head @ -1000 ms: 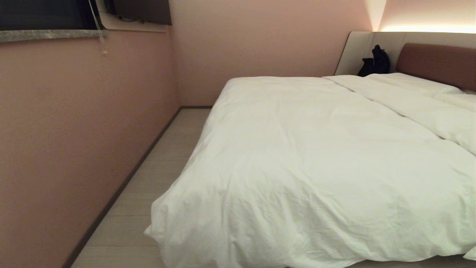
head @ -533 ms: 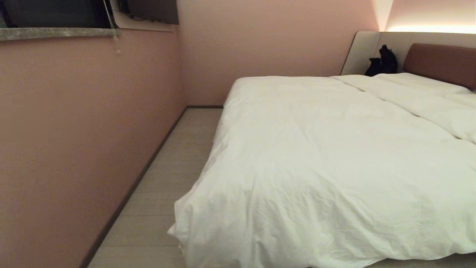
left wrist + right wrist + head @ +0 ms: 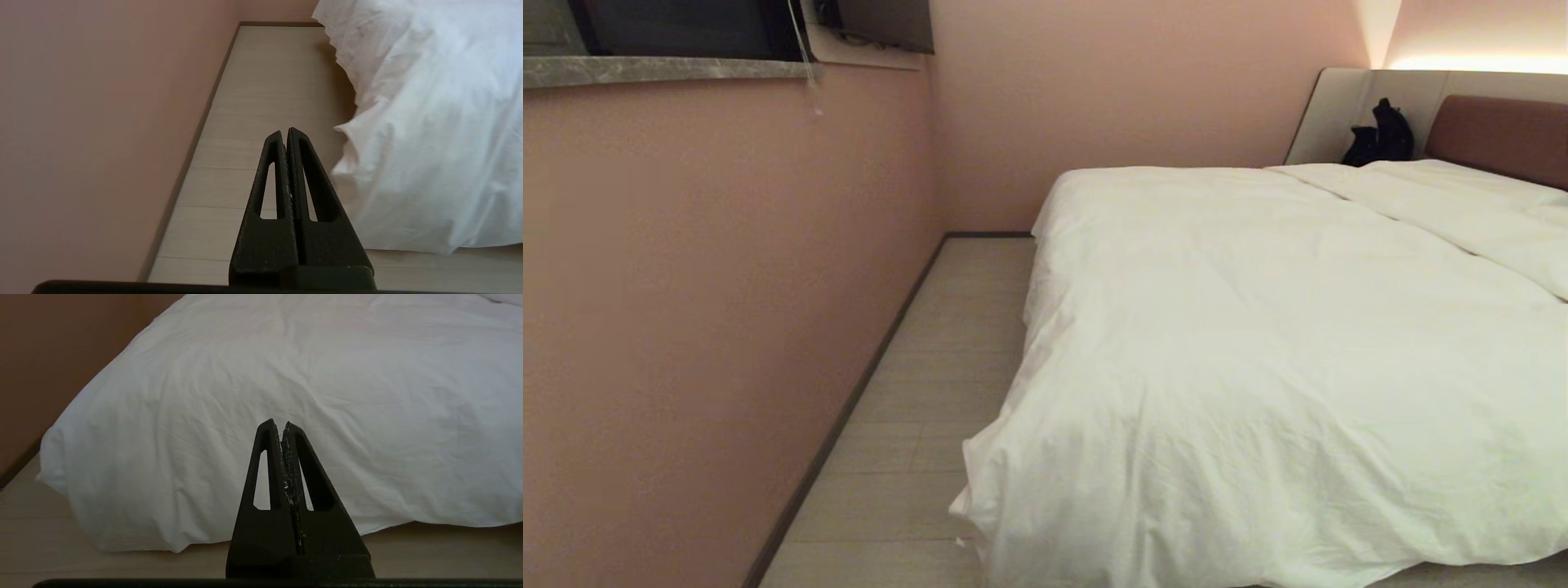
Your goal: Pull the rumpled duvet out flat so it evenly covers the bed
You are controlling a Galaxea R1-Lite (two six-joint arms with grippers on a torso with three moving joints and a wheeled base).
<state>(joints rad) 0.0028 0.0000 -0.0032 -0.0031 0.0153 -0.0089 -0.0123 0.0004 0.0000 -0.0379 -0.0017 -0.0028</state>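
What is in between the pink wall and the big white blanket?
Only a bare strip of pale floor separates the wall from the duvet, seen in the head view.

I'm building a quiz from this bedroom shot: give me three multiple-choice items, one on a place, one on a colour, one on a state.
1. Where does the black object sit?
A. On the floor by the wall
B. At the head of the bed, beside the headboard
C. On the window ledge

2. What colour is the duvet?
A. White
B. Grey
C. Blue

3. How do both tools stand?
A. Both open
B. Both shut on the duvet
C. Both shut, holding nothing

Answers:
1 B: it stands against the beige panel next to the reddish-brown headboard.
2 A: the duvet is white across the whole bed.
3 C: the left tool and the right tool have their fingers pressed together, clear of the cloth.
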